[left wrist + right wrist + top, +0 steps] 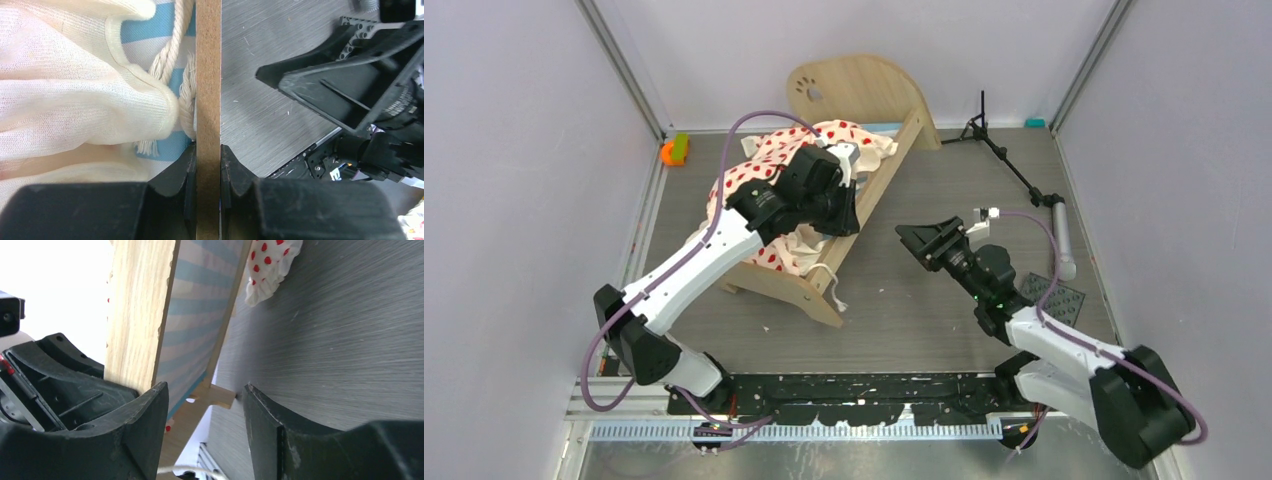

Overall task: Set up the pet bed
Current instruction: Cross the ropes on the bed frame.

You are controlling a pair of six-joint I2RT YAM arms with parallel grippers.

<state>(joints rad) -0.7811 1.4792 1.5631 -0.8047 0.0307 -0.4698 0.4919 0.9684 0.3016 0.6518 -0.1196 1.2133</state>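
Two arms attend the small light-wood pet bed [864, 95], which sits slantwise at the far left of the grey table [924, 320] with cream red-dotted ruffled bedding [769, 160] heaped across it. From above, the left gripper [846, 212] is down on the bed's right side rail [886, 165]. The right gripper [921, 240] hovers just beside that rail, apart from it.

At the left wrist, the jaws pinch the wooden rail, with bedding and the blue-white striped mattress [145, 30] on its inner side.

At the right wrist, the fingers are spread with nothing between them, facing the rail.

I'd judge the bedding not yet laid out. Next, the right gripper must take the side rail while the left steadies the frame.
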